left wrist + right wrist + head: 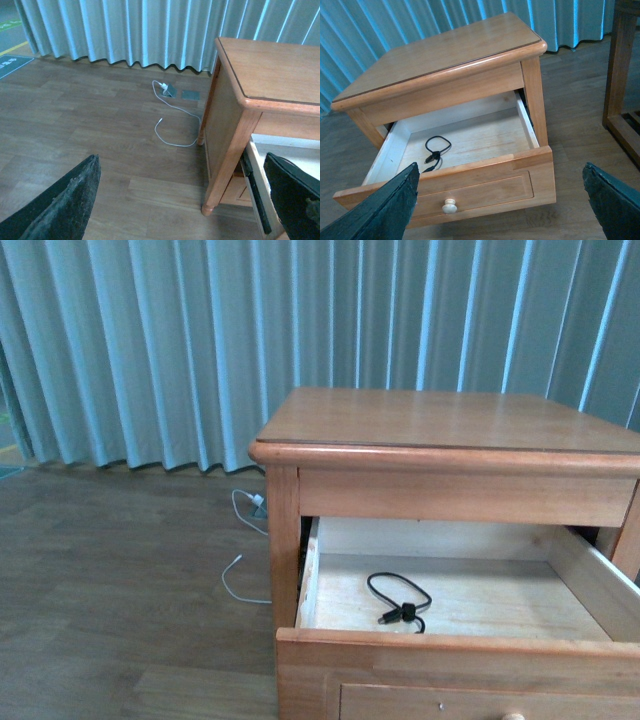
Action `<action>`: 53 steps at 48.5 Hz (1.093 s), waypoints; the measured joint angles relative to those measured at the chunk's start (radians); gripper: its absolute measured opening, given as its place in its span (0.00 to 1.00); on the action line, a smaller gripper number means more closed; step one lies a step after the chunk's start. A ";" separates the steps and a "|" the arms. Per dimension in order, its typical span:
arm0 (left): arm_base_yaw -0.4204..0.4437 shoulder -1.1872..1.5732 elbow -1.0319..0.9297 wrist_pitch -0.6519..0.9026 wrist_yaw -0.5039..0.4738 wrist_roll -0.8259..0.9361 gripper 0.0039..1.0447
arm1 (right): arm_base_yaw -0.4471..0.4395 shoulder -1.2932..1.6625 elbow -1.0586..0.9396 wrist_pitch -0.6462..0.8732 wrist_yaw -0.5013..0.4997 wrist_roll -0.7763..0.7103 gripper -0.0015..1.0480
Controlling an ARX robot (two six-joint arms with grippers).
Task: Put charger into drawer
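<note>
Drawer (450, 645) is pulled well out of the nightstand (450, 420), pale inside fully exposed from the front cam. Charger (408, 612) is already in there: I see its thin black cable looped and bundled, lying flat on the drawer floor, left of centre and towards the front wall. R wrist cam shows the same loop (435, 152) just behind the drawer front, above the round knob (449, 205). I can't make out a white plug body in any view, only the cable and a small dark connector end. Left gripper (181, 156) is spread wide with nothing btwn the fingers; it hangs over the wood floor beside the nightstand's left side. Right gripper (501, 165) is also spread wide and empty, out in front of the drawer and clear of it. On the floor by the curtain (150, 340) a long white cable (160, 120) trails from a floor socket, well apart from the drawer. Neither arm shows on the front cam.
</note>
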 joint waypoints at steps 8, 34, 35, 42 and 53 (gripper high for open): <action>0.093 -0.288 -0.089 -0.206 0.000 -0.042 0.95 | 0.000 0.000 0.000 0.000 0.000 0.000 0.92; 0.139 -0.410 -0.140 -0.264 0.020 -0.066 0.94 | 0.000 0.000 0.000 0.000 0.000 0.000 0.92; 0.152 -0.426 -0.146 -0.258 0.069 -0.047 0.91 | 0.000 0.000 0.000 0.000 0.000 0.000 0.92; 0.203 -0.530 -0.234 -0.223 0.280 0.032 0.63 | 0.000 0.000 0.000 0.000 0.000 0.000 0.92; 0.205 -0.587 -0.333 -0.193 0.282 0.053 0.20 | 0.000 0.000 0.000 0.000 0.000 0.000 0.92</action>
